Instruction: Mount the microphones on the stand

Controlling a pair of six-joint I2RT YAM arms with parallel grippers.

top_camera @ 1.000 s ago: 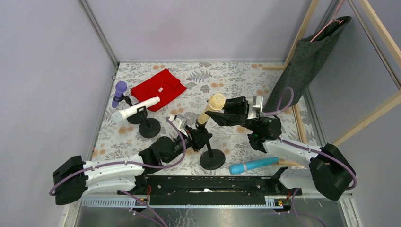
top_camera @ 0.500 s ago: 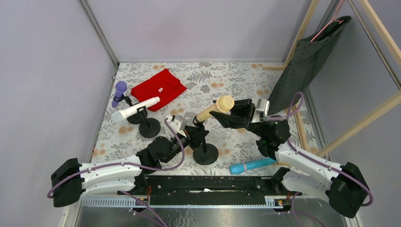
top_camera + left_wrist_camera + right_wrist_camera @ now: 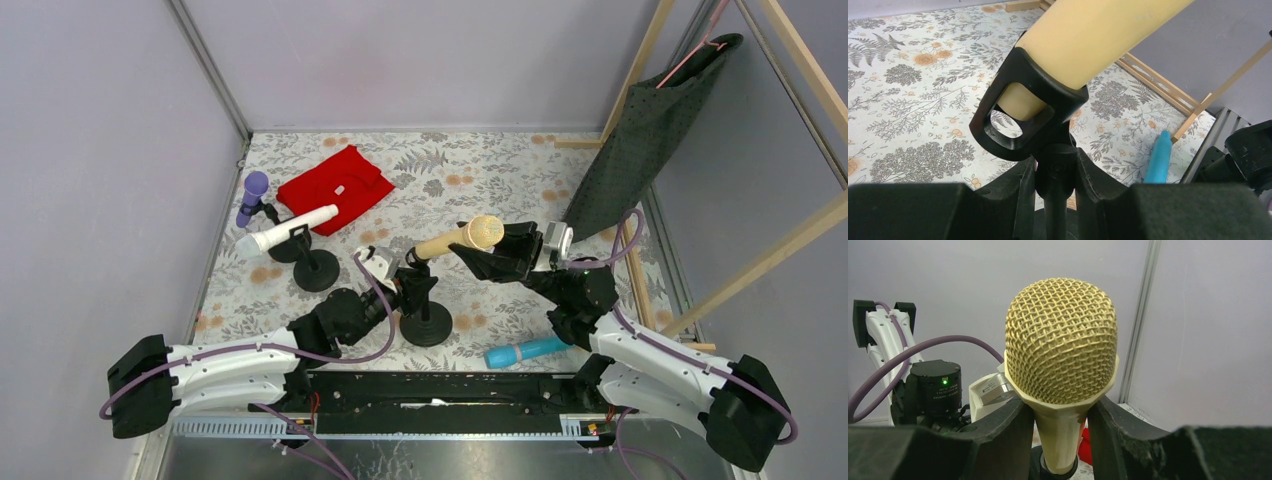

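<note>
The cream-yellow microphone sits near the middle of the floral table, tilted, with its mesh head aimed toward 2 o'clock. Its lower shaft is lodged in the black clip at the top of a stand, whose round base rests toward 6 o'clock.

The left gripper reaches in from 7 o'clock. Its jaws are pressed against the stand's post just under the clip, one finger on each side. The right gripper comes from 4 o'clock and pinches the microphone's shaft right below the head, with its fingers touching both sides of the handle.

The light blue microphone lies flat at 5 o'clock, near the front edge and apart from the stand's base. At 9 o'clock the purple microphone and the white microphone each sit in their own black stands. A red cloth lies at 11 o'clock, just beyond them. A dark garment hangs at 2 o'clock.
</note>
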